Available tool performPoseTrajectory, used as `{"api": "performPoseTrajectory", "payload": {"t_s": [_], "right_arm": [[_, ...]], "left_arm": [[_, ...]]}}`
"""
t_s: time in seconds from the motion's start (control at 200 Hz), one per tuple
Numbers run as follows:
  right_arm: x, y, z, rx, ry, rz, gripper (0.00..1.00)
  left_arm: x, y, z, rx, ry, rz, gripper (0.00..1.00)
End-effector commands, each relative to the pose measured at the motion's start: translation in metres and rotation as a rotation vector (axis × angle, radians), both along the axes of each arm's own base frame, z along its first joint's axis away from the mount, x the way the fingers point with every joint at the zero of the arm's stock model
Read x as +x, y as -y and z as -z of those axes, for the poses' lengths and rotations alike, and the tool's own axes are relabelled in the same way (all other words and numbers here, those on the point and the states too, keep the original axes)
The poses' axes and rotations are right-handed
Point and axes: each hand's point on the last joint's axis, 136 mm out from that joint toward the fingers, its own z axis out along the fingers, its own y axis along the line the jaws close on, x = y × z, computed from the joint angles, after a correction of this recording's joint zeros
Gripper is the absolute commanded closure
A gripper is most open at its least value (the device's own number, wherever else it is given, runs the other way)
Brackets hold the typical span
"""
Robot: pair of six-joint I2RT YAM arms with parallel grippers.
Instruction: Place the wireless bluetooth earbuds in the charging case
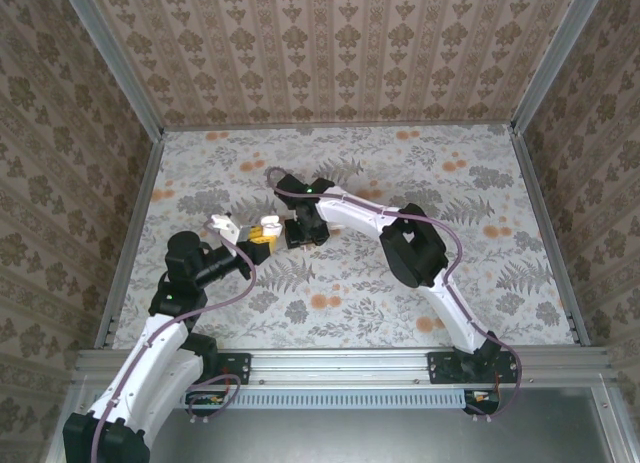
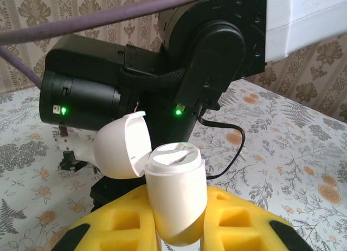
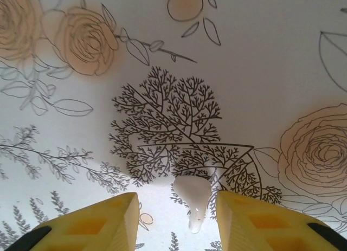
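Floral-printed covering was seen over the bench (image 1: pixel 400 313), with patterned wallpaper on the walls (image 1: pixel 340 53) enclosing it on three sides. On the left wrist view the charging case (image 2: pixel 176 191), glossy and white, was held raised above the bench, tilted, and clamped at its lower part between the yellow fingers (image 2: pixel 238 218) of the left gripper (image 2: pixel 176 210). Its lid (image 2: pixel 122 145) was swung open to the left on the hinge, so that the top of the case was exposed; whether anything was seated inside could not be told. Just behind the case, the black wrist housing (image 2: pixel 81 96) of the right arm was seen close by, two green lights lit on it, and a purple cable (image 2: pixel 108 15) ran across above. On the right wrist view one earbud (image 3: pixel 192 197), small and white with a short stem, was seen between the yellow fingers (image 3: pixel 260 218) of the right gripper (image 3: pixel 178 202). These fingers were set apart: a clear gap was left on one side of the earbud, while the other finger was just beside it, and contact could not be made out. From above, both grippers were seen near each other left of the bench's middle, the left held well above the right.
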Motion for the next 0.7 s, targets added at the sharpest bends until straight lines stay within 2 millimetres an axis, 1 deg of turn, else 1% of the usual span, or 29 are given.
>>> {"api": "performPoseTrajectory", "payload": {"t_s": [0.0,0.415,0.55,0.695], "right_arm": [[-0.004,0.007,0.005,-0.065,-0.012,-0.029,0.58],[0.001,0.01,0.019,-0.142,-0.012,-0.065,0.65],[0.001,0.009,0.018,-0.148,-0.006,-0.078,0.71],[0.003,0.011,0.005,-0.15,0.023,-0.085,0.76]], "left_arm": [[-0.001,0.0,-0.005,-0.003,0.02,0.008,1.0],[-0.001,0.0,-0.004,-0.003,0.015,0.011,1.0],[-0.001,0.0,-0.003,-0.003,0.013,0.01,1.0],[-0.001,0.0,-0.003,-0.005,0.01,0.01,1.0]]}}
